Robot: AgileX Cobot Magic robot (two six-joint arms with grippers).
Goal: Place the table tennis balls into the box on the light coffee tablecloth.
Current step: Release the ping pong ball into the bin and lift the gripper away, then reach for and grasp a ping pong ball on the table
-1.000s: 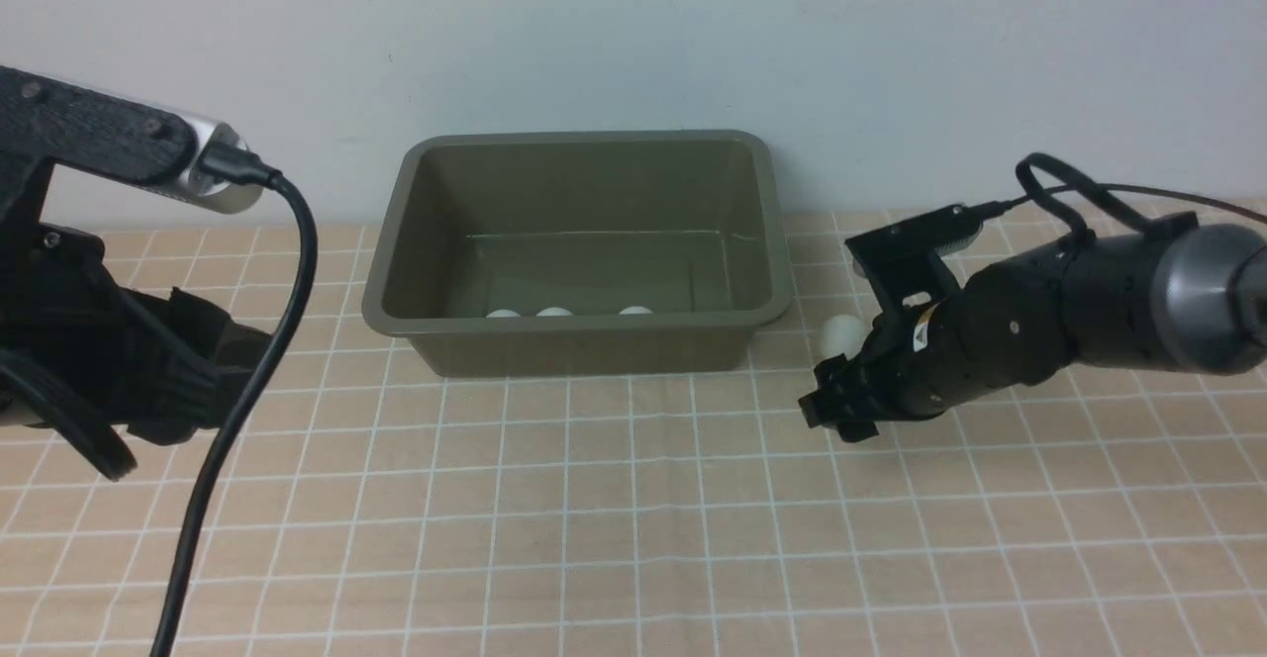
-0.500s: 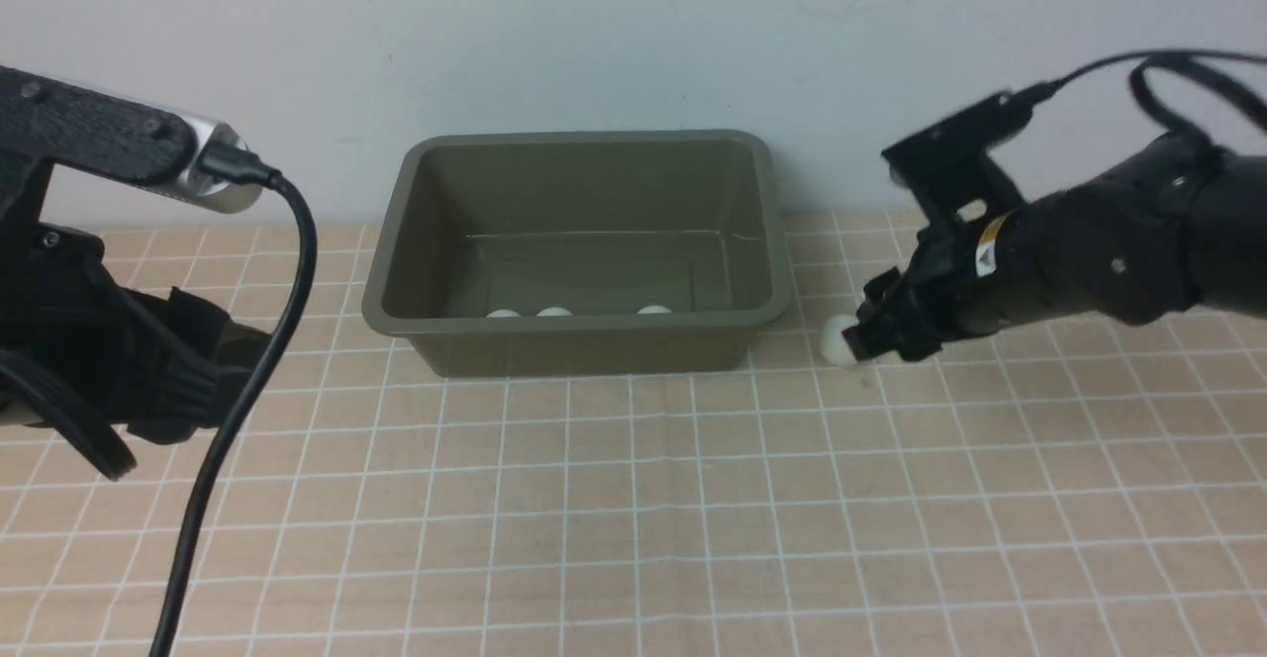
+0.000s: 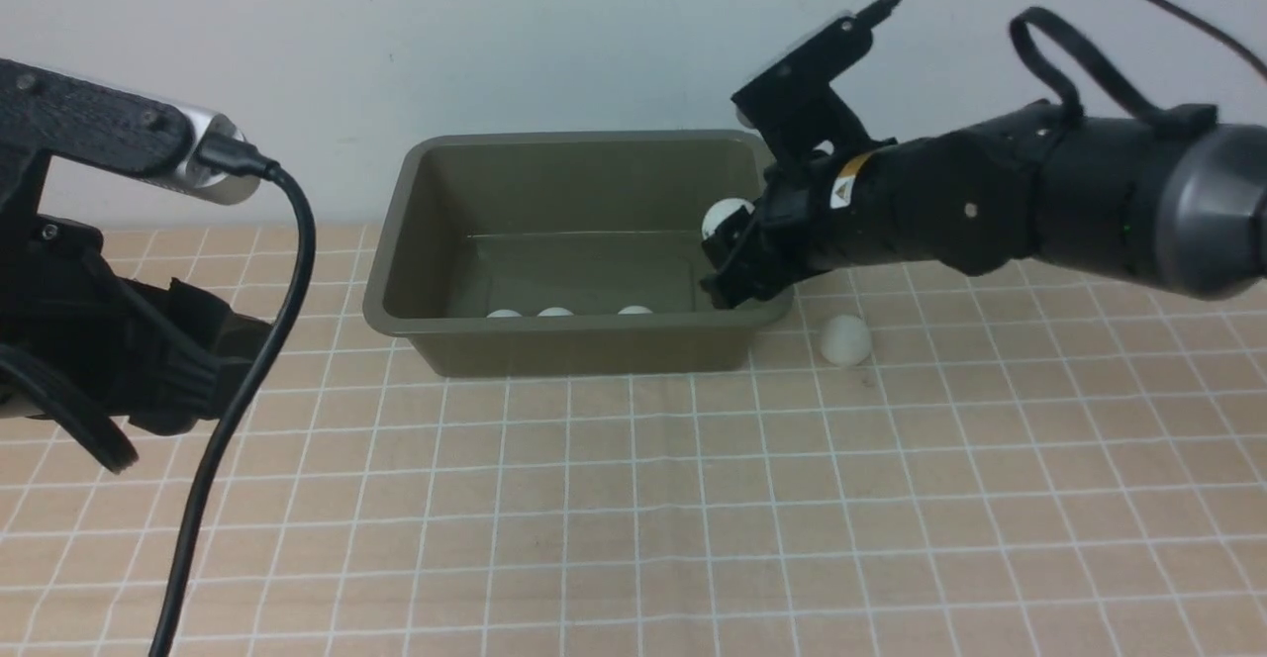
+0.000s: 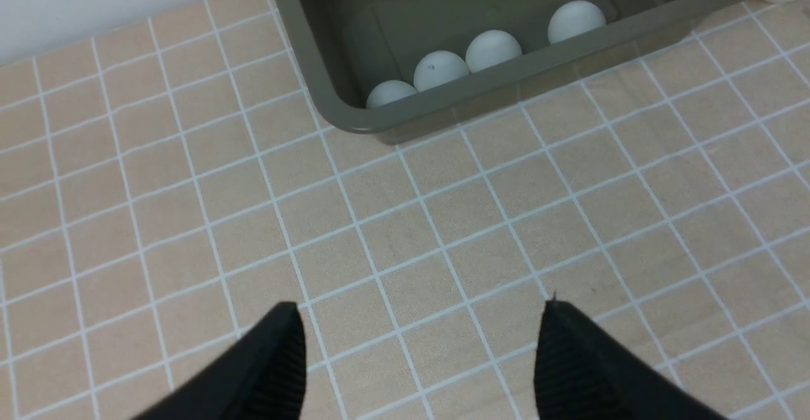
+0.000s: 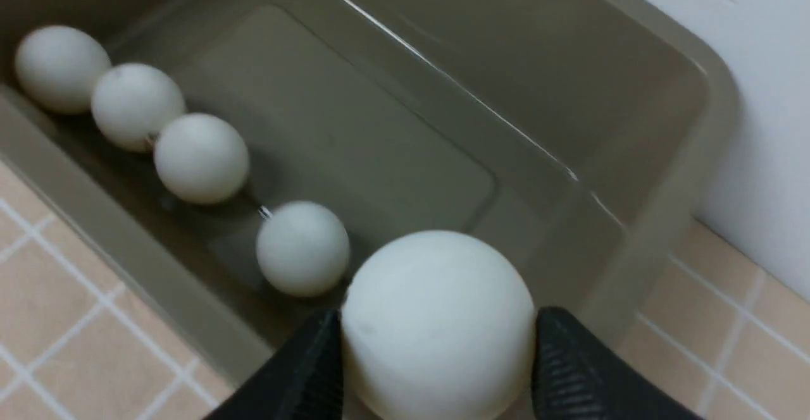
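"Status on the right arm point(image 3: 990, 207)?"

"I've got the right jaws pinching one of the table tennis balls point(image 5: 436, 319) from both sides. It hangs over the right end of the box point(image 3: 579, 340), which sits mid-table against the far edge on the light coffee tablecloth point(image 3: 633, 499). Inside, four balls point(image 5: 201, 157) lie in a row along the near wall."

"And the rest?"

"One loose ball point(image 3: 844, 340) is on the cloth, just beside the box's near right corner and under that arm. The left jaws are spread and empty, over the cloth toward the table's left edge."

"What worries you?"

"Release point. I judge the held ball is close to the flared rim point(image 3: 789, 293). If I let go here, it could clip the rim and hop out toward the table's right edge. These look light and bouncy, so a high drop could also jump the wall. And if I dip the arm, it could nudge the loose one and set it rolling."
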